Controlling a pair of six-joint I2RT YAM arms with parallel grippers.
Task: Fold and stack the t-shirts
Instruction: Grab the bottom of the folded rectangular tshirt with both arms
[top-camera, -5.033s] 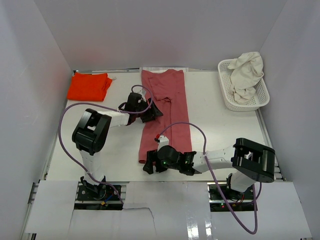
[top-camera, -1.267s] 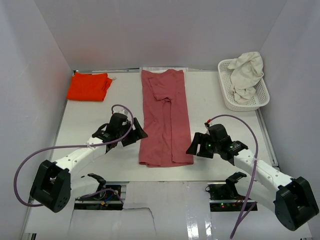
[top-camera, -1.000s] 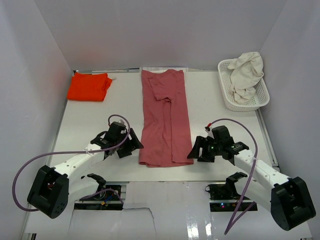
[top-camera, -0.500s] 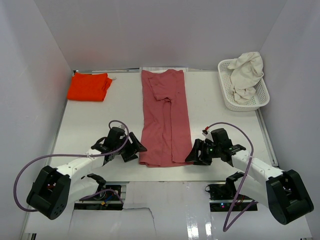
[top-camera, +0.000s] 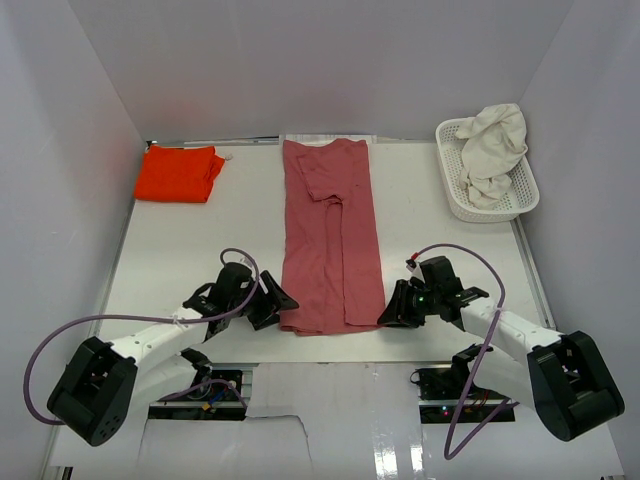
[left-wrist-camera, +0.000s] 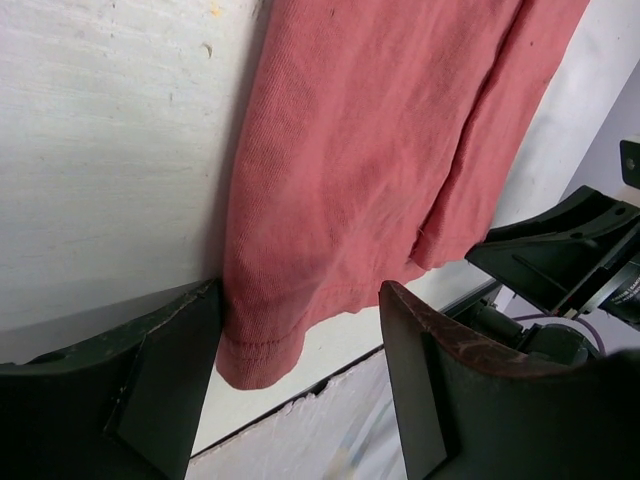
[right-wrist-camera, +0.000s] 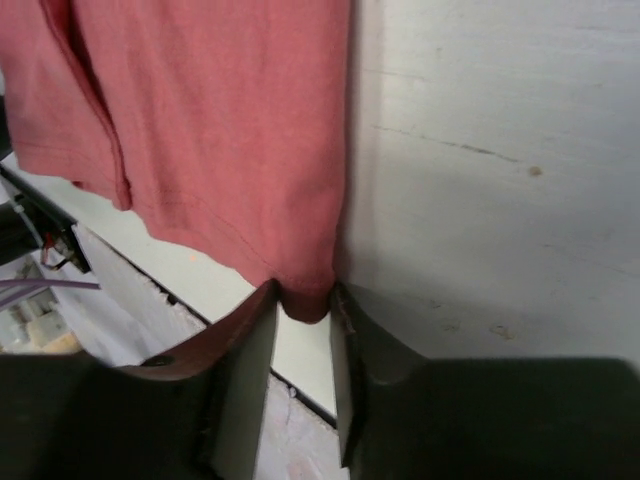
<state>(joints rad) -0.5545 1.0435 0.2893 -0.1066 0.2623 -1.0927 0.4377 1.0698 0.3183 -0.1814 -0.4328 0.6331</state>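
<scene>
The dusty rose-red t-shirt (top-camera: 330, 240) lies folded into a long strip down the middle of the table. My left gripper (top-camera: 280, 303) is at its near left corner, open, with that hem corner (left-wrist-camera: 262, 345) between the fingers, against the left one and well apart from the right. My right gripper (top-camera: 388, 312) is at the near right corner, its jaws shut on the hem tip (right-wrist-camera: 305, 298). A folded orange-red t-shirt (top-camera: 180, 172) rests at the far left. The cream-white t-shirt (top-camera: 495, 145) is heaped in the basket.
The white lattice basket (top-camera: 455, 195) stands at the far right by the wall. The table's near edge (left-wrist-camera: 300, 395) runs just below the shirt's hem. White walls close in the left, back and right sides.
The left arm has slid toward the near edge and the right arm to the right, onto the rose-red shirt's bottom corners. The right jaws have closed on the right corner. The left jaws are still open.
</scene>
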